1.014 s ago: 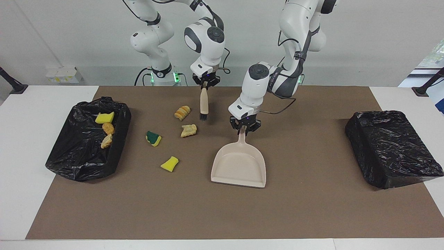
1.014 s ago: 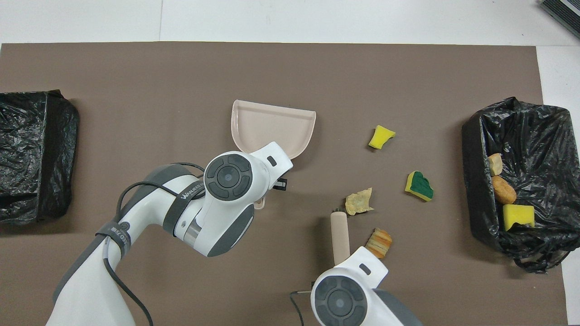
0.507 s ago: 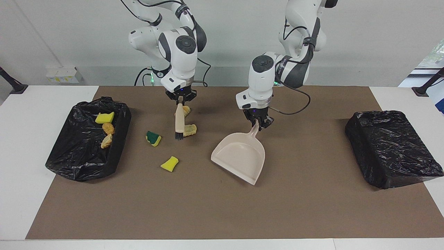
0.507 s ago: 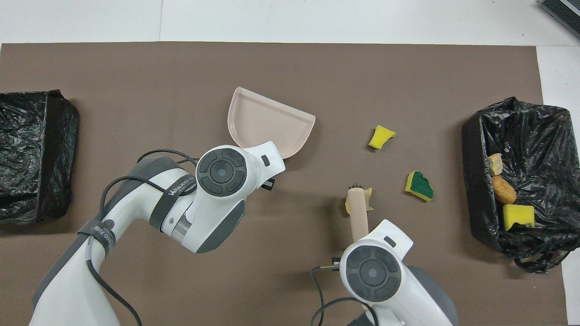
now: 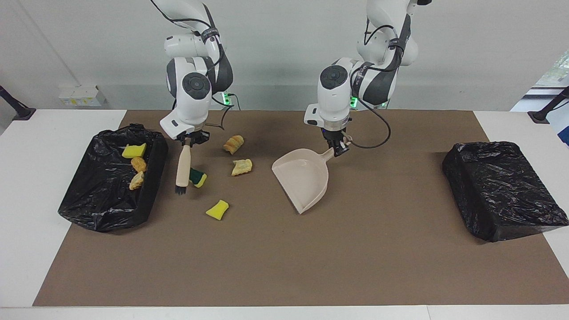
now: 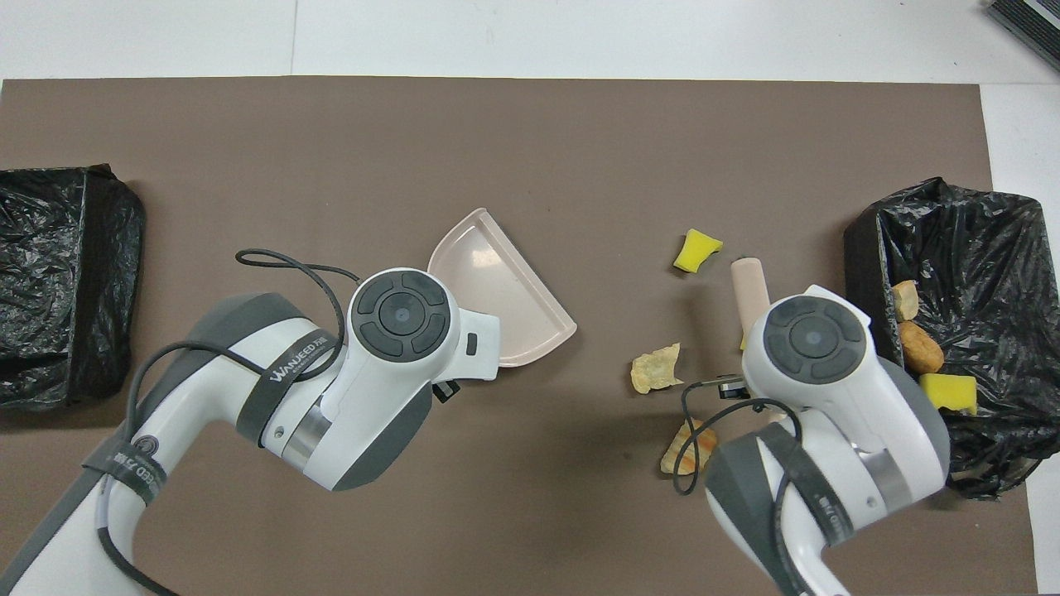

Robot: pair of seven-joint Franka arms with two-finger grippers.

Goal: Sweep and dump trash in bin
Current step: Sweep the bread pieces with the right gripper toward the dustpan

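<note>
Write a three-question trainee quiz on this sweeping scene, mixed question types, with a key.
1. True or false: the right gripper holds the brush.
2. How many trash scraps lie on the brown mat, outside the bin?
A) two B) four C) six
3. Fill in: the left gripper holds the ____ by its handle.

Key:
1. True.
2. B: the green-and-yellow sponge, the yellow sponge bit and two tan bread-like chunks.
3. dustpan.
</note>
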